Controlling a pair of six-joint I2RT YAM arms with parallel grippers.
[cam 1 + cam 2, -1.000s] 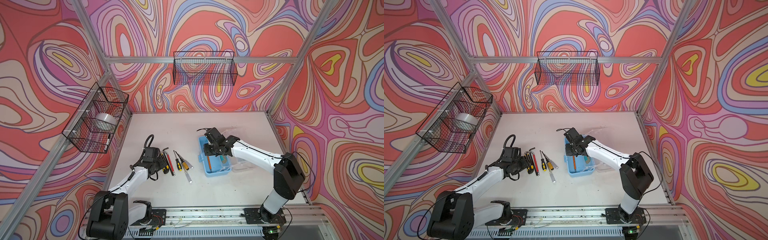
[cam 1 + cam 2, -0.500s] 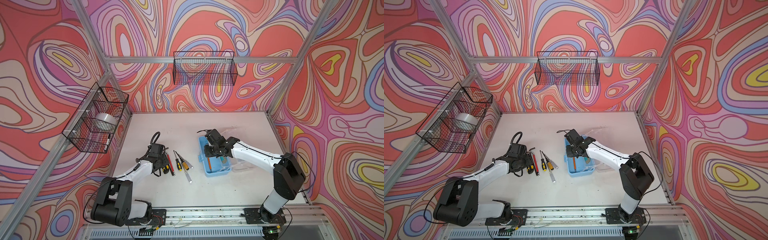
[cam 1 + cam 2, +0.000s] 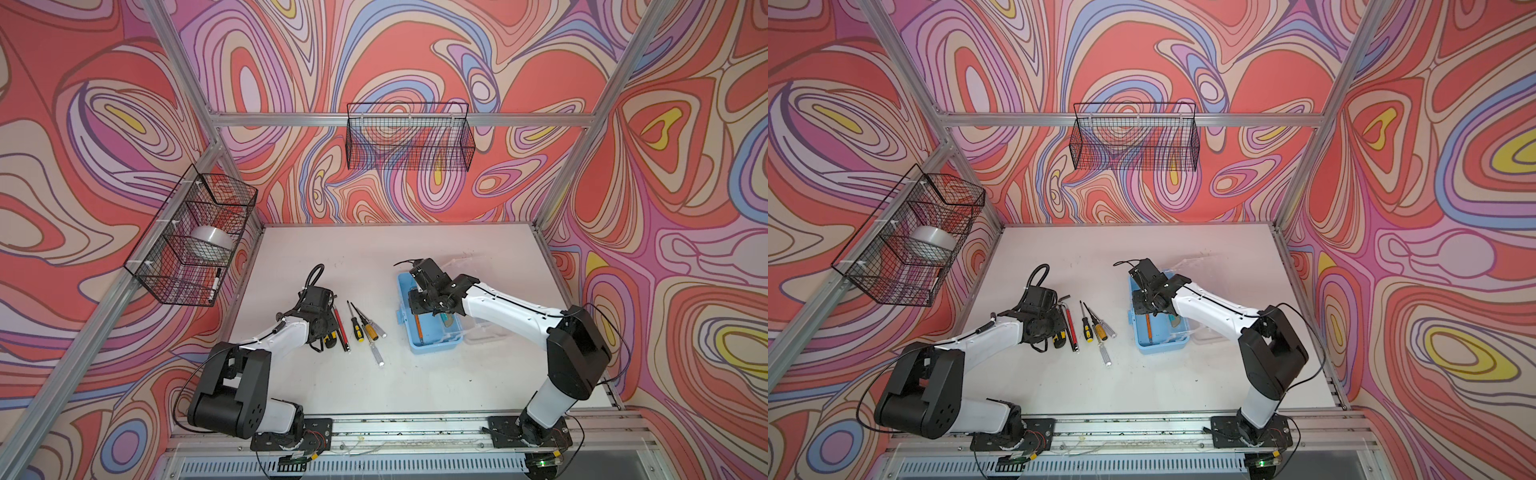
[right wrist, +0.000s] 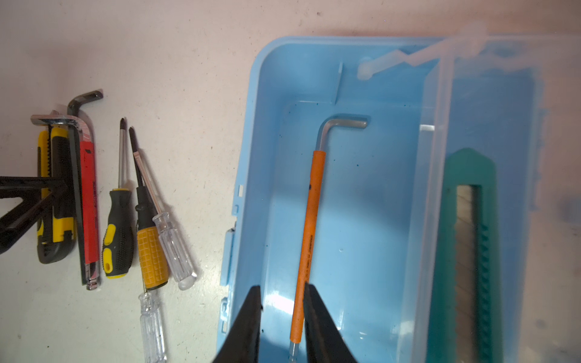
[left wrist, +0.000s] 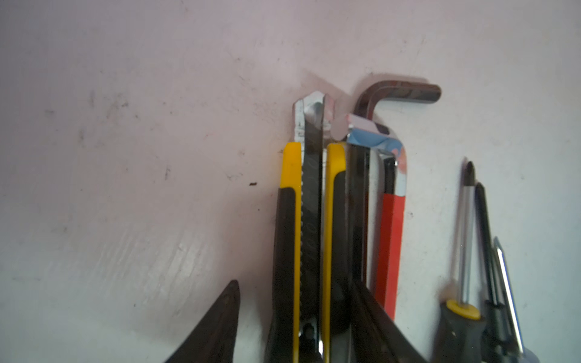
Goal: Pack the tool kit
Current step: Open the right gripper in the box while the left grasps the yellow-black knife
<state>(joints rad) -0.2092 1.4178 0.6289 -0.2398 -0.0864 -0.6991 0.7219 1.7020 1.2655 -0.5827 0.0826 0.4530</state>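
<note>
The light-blue box (image 3: 434,347) (image 4: 251,157) stands open at mid-table, with an orange-sleeved hex key (image 4: 311,220) on its floor and a green utility knife (image 4: 468,251) under a clear insert. My right gripper (image 4: 283,287) (image 3: 424,309) hangs over the box, open. The orange key lies below its fingers, touching neither. My left gripper (image 5: 295,292) (image 3: 328,328) is down at the table, open, its fingers either side of a yellow-black utility knife (image 5: 286,235). There is a gap on one side. A red hex key (image 5: 390,235) and a dark hex key lie against the knife.
Several screwdrivers (image 3: 363,330) (image 4: 151,251) lie on the table between the knife and the box. The box's clear lid (image 3: 482,332) lies open on its right. A black wire basket (image 3: 409,137) hangs on the back wall. Another basket (image 3: 191,237) on the left wall holds a tape roll and a marker.
My left gripper has moved forward and right over the yellow-black knife, and its jaws have narrowed around it. The right arm has hardly moved.
</note>
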